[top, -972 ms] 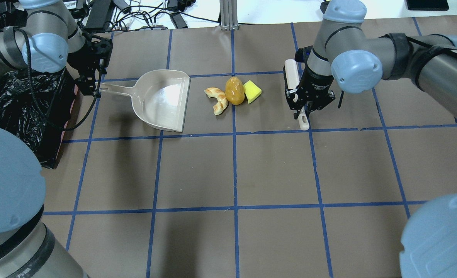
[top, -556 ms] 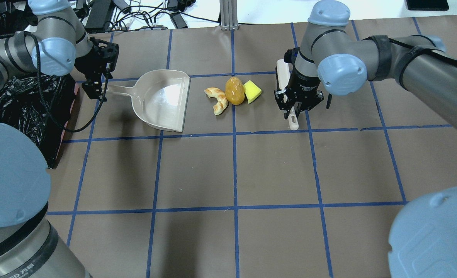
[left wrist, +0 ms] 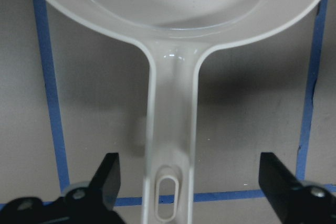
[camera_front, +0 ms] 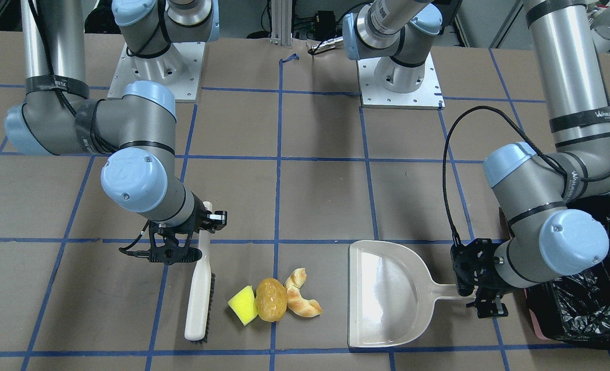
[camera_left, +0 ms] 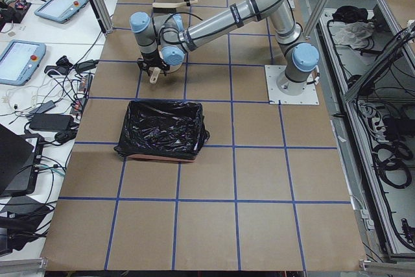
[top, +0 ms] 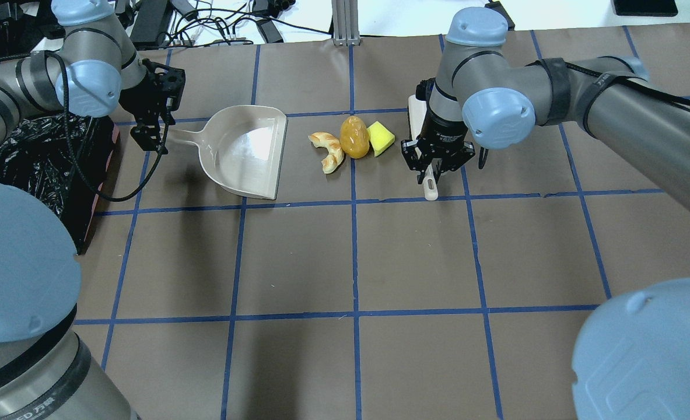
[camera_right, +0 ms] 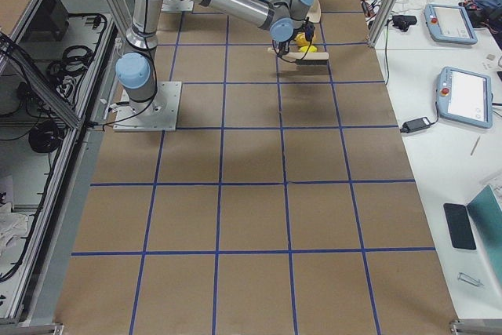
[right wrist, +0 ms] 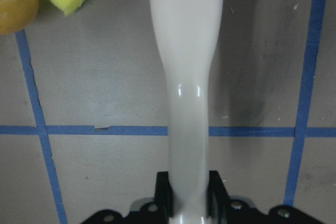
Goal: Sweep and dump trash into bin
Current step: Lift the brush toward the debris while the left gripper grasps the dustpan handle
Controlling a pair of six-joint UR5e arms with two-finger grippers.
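Trash (top: 353,137) unmoved, right claw (top: 433,171) gripping brush (camera_front: 197,293) slid closer (left claw (left wrist: 189,174) wide, astride dustpan handle (left wrist: 170,119))

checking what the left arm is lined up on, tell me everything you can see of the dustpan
The dustpan is beige, glossy plastic: a wide empty scoop with raised back and side walls, a straight open lip, and a long narrow handle ending in a slotted hole. It lies flat on the brown table, lip toward the croissant piece with a gap between. The open left gripper straddles the handle end without touching.
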